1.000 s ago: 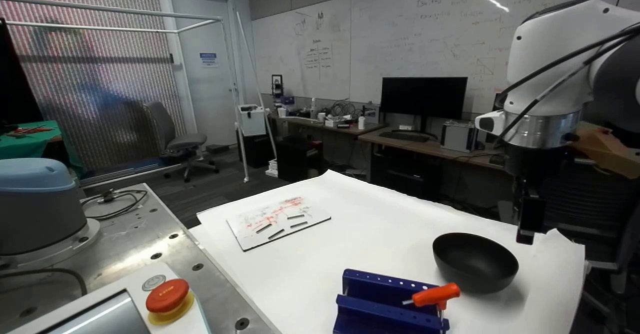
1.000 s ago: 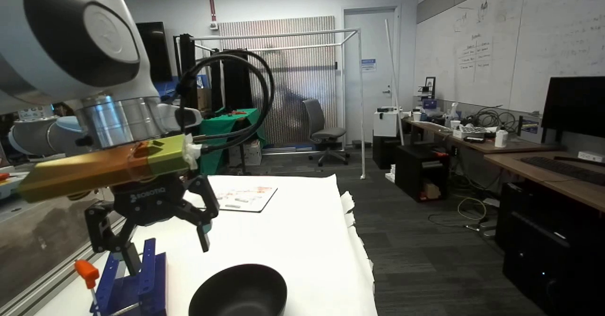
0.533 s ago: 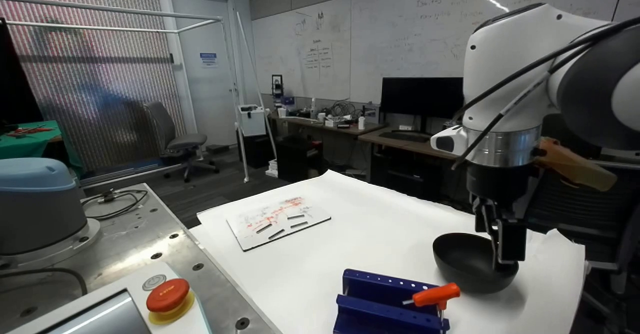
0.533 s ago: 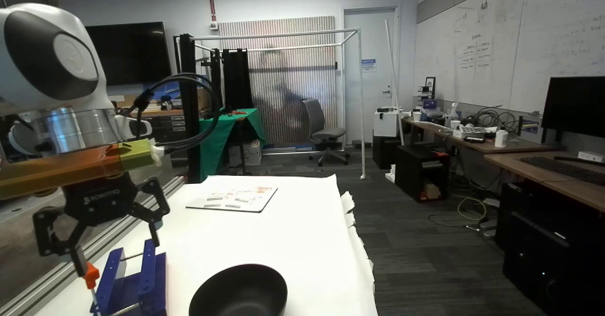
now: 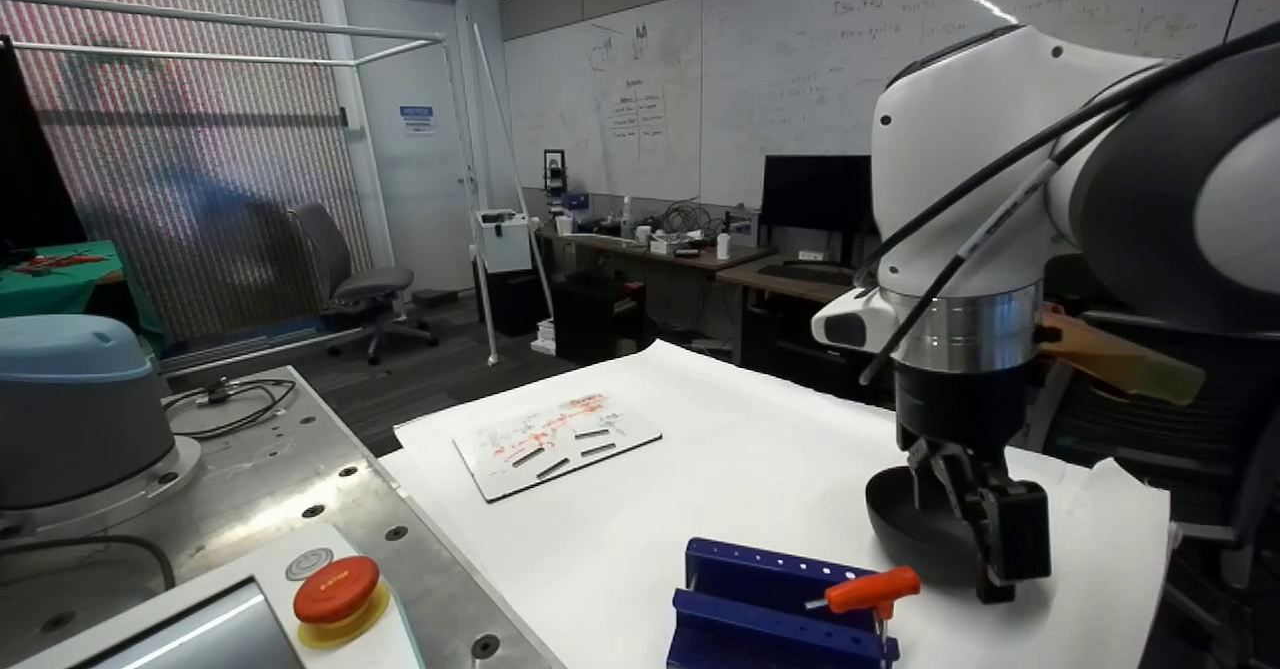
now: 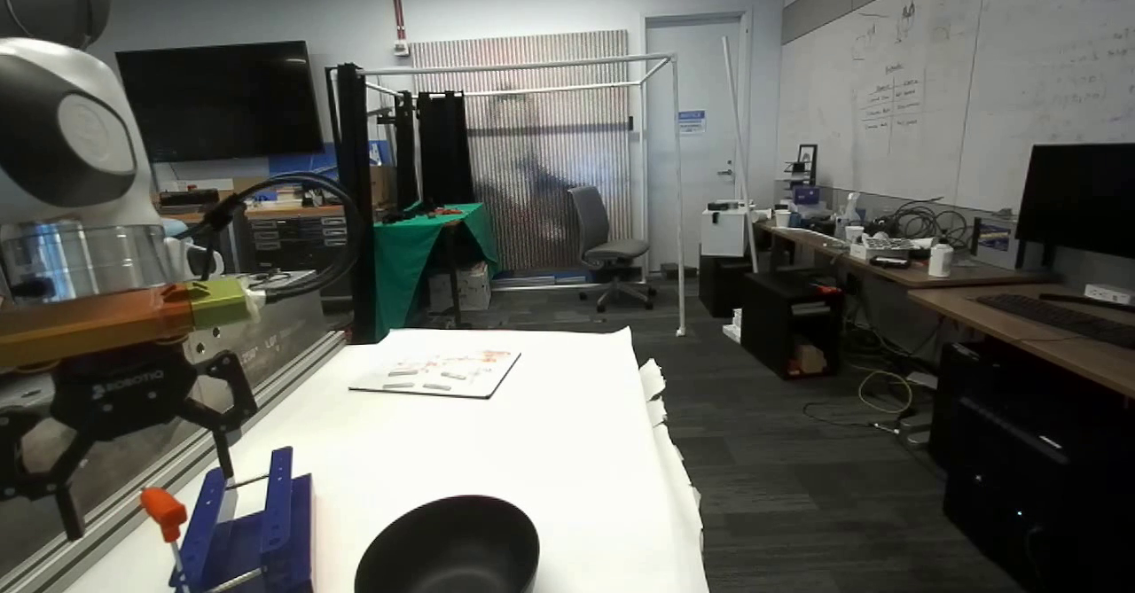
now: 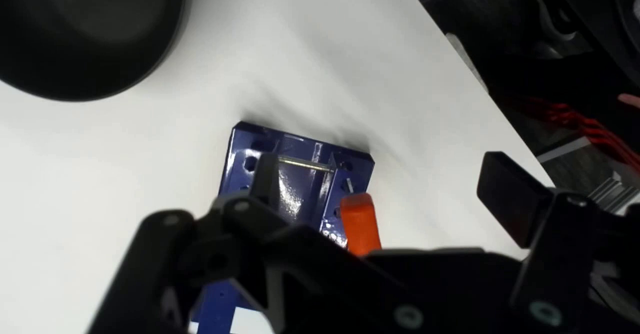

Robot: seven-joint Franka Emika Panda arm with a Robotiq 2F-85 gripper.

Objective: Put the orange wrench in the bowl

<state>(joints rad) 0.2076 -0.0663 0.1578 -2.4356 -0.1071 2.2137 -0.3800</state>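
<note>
The orange wrench (image 5: 870, 592) has a T-shaped orange handle and a thin metal shaft. It stands upright in the end of the dark blue ridged rack, also in an exterior view (image 6: 164, 513) and the wrist view (image 7: 361, 226). The black bowl (image 6: 448, 549) stands on the table beside the rack and shows at the wrist view's upper left (image 7: 90, 34). My gripper (image 6: 149, 497) is open and empty. In the wrist view its fingers (image 7: 387, 189) lie either side of the wrench handle, which is nearer the left finger. In an exterior view the gripper hides part of the bowl (image 5: 905, 519).
The dark blue rack (image 5: 770, 614) stands on the white-covered table (image 5: 720, 449). A small whiteboard (image 5: 560, 444) with several dark strips lies farther along the table. A red button (image 5: 338, 591) on a yellow base sits on a control panel near a metal bench.
My open gripper has come down and moved left in both exterior views, from nearer the bowl to around the wrench handle's position. The wrench, rack and bowl have not moved.
</note>
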